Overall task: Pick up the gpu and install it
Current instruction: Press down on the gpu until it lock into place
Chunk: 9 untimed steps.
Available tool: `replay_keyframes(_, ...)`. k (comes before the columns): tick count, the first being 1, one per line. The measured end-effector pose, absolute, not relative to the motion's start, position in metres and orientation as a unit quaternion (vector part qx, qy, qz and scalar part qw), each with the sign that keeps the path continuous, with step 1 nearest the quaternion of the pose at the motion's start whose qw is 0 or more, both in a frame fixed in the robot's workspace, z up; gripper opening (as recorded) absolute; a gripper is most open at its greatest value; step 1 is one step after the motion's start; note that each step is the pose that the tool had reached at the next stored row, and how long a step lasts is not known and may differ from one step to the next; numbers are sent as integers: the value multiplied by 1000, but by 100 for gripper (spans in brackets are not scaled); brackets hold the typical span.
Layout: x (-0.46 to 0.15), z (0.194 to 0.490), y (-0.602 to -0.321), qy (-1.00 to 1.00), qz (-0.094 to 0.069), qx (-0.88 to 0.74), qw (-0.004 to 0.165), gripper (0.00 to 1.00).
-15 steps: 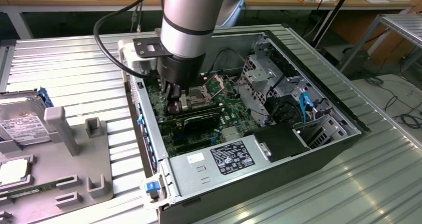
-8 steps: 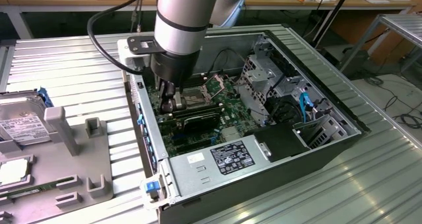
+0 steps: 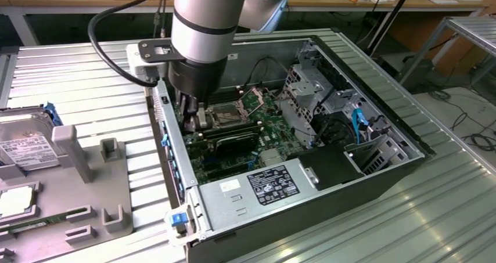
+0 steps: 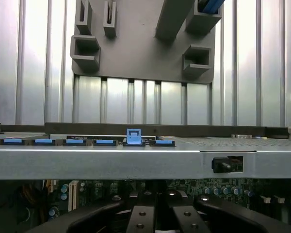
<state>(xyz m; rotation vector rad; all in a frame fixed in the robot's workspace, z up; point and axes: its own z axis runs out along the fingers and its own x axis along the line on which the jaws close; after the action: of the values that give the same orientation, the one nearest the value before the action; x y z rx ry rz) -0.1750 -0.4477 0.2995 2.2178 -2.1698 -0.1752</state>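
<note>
I had the gripper low inside the open computer case, in the upper middle of the exterior view, its fingers closed together over the green motherboard. Whether they pinched the gpu I could not tell; a dark card lay just below them, at the frame's centre, and I judged that was it, already at its slot. To do this step well, I thought, the card should be kept square to the slot and pressed straight down. I counted one arm, one case, one grey holder tray at the left, and one hard drive on it.
</note>
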Motion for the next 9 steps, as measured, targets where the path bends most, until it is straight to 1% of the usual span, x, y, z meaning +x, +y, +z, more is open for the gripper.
replay_keyframes(9, -180, 300, -449, -698, -56, 713, 17, 11)
